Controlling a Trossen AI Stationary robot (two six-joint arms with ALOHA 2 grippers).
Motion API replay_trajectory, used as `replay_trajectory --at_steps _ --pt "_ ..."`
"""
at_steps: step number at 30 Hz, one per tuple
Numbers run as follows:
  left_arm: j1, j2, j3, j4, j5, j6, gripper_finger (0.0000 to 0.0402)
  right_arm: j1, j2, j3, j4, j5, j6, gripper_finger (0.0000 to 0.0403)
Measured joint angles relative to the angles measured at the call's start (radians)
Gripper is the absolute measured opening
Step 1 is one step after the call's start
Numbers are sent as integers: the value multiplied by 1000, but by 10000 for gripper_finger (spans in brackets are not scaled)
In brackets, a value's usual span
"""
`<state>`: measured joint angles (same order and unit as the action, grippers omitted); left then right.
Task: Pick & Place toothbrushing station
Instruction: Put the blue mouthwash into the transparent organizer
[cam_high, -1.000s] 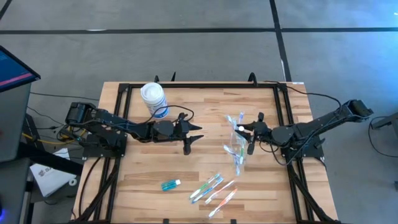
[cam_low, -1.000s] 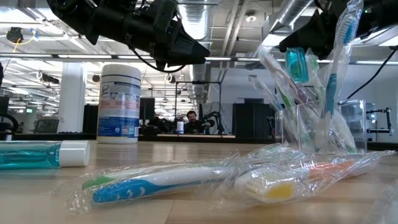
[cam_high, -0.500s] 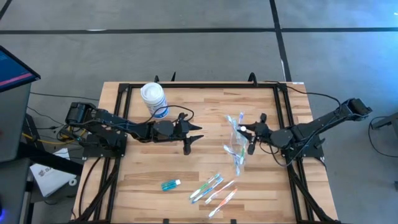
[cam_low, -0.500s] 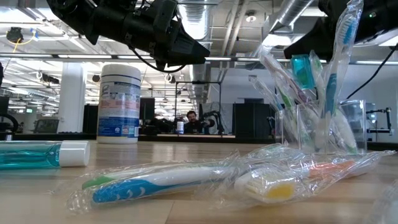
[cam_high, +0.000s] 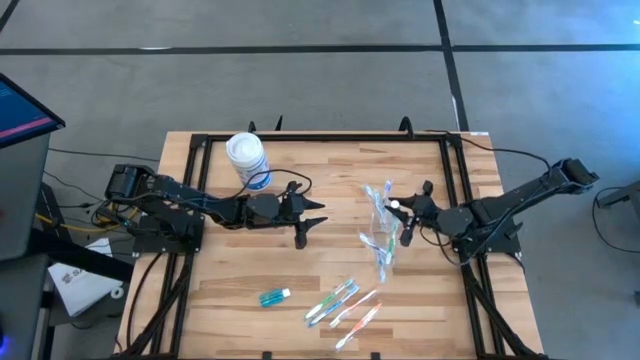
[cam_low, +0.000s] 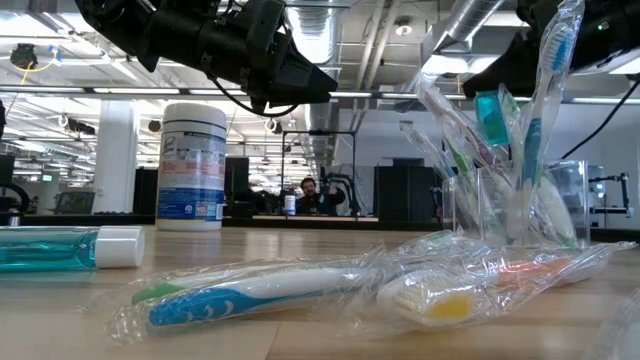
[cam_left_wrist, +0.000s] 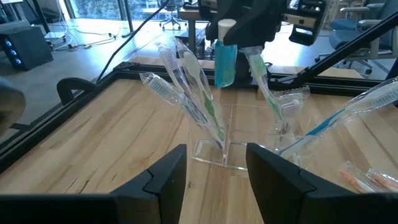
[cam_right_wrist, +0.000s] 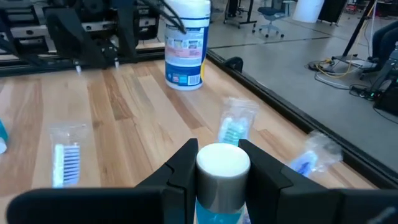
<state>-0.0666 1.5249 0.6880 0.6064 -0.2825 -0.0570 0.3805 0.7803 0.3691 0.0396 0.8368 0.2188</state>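
Observation:
A small clear cup (cam_high: 381, 238) (cam_left_wrist: 249, 140) stands right of the table's middle. Several wrapped toothbrushes (cam_left_wrist: 198, 93) lean in it, handles down. My right gripper (cam_high: 402, 214) (cam_right_wrist: 221, 169) hovers just above the cup, shut on a teal tube (cam_left_wrist: 225, 61) (cam_low: 490, 112) with a white cap. My left gripper (cam_high: 312, 222) (cam_left_wrist: 214, 180) hangs open over the table's middle, pointing level at the cup with nothing between its fingers. Another teal tube (cam_high: 274, 296) and several wrapped toothbrushes (cam_high: 343, 304) lie flat near the front edge. My right gripper pinches the teal tube between its two fingers (cam_right_wrist: 180, 173), at the upper end just under the white cap (cam_right_wrist: 222, 163). The fingers come about level from the table's right side. The tube hangs upright, cap up, its body (cam_left_wrist: 225, 68) clear above the cup among the brush heads.
A white canister (cam_high: 247, 158) (cam_low: 193, 163) with a blue label stands at the far left. A black frame rail (cam_high: 320, 138) runs round the table. Bare wood lies between the canister, my left arm and the front items.
My right gripper has turned a little with the teal tube; the tube has drifted slightly toward the table's right edge while staying upright above the cup.

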Motion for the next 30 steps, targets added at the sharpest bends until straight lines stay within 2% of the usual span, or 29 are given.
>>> replay_trajectory --at_steps 6,11,15,30 --pt "0 0 0 0 0 0 159 6 -78 -6 -60 3 20 84" --pt "0 0 0 0 0 0 159 12 -128 -84 -37 6 63 84" --pt "0 0 0 0 0 0 159 13 -135 -134 87 10 32 84" --pt "0 0 0 0 0 0 159 13 -132 -197 215 -9 44 84"
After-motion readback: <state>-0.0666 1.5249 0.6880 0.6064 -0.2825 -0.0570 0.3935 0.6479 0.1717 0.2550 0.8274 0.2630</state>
